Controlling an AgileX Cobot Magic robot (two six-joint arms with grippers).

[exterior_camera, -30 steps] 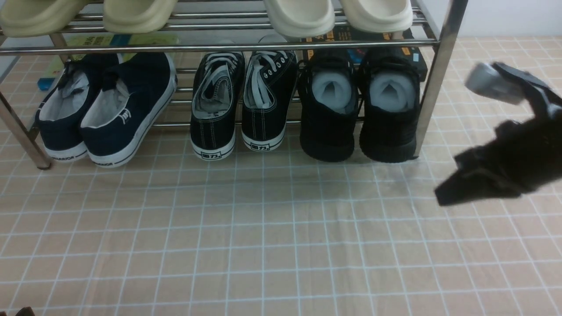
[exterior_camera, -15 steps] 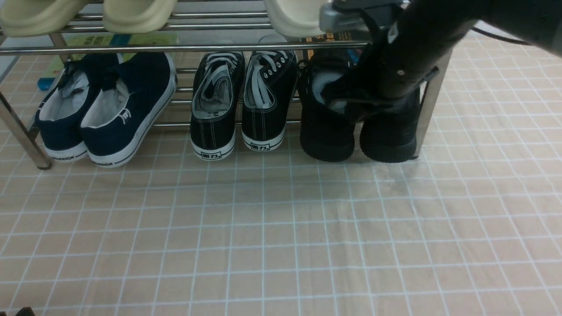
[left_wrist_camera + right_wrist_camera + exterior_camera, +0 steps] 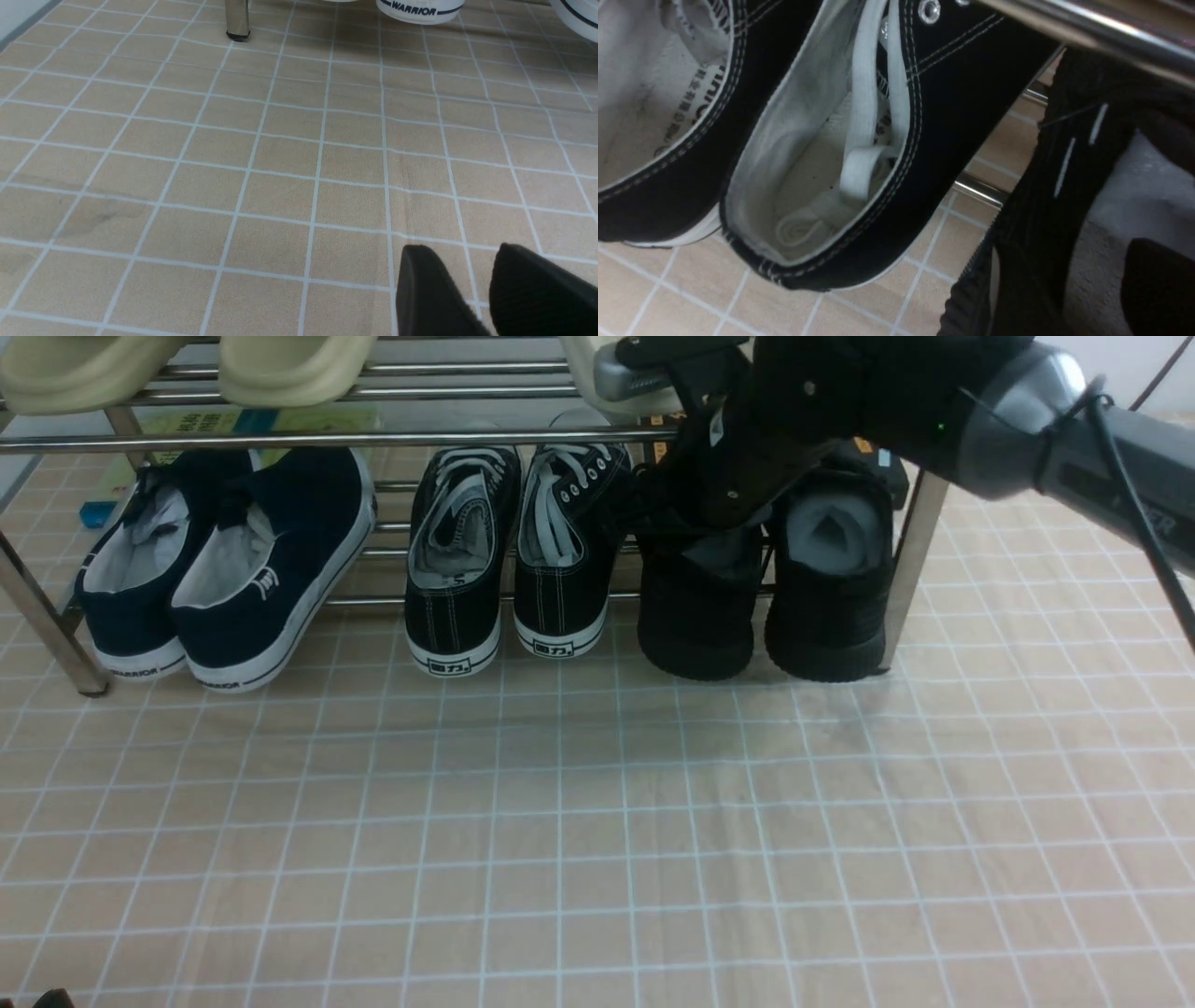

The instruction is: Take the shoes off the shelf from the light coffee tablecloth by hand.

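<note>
At the right end of the shelf (image 3: 467, 437), on the lowest rails and close against the right post (image 3: 910, 560): the black shoes (image 3: 826, 607), heels toward the camera, with the tablecloth (image 3: 597, 821) spread beneath and in front. Stuffed with pale grey padding (image 3: 831, 532), plain to see in the right one of the pair. Into the mouth of the left one, from above and from the right: the right gripper (image 3: 717, 521) on its grey and black arm (image 3: 1018, 420). Cannot tell from the front whether spread or pressed together, with the tips hidden at the shoe's collar. From the right wrist, only one dark fingertip (image 3: 1157, 284) against the grey padding, beside the knit wall with its white dashes. No telling there either whether pinching anything. Just left of the pair, black canvas sneakers (image 3: 509, 551) with white laces. Further left, navy slip-ons (image 3: 224, 569). On the tier above, pale sandals (image 3: 289, 369). Low over bare tablecloth in front of the slip-ons: the left gripper (image 3: 467, 252), fingers a little apart, grid lines showing between them.
</note>
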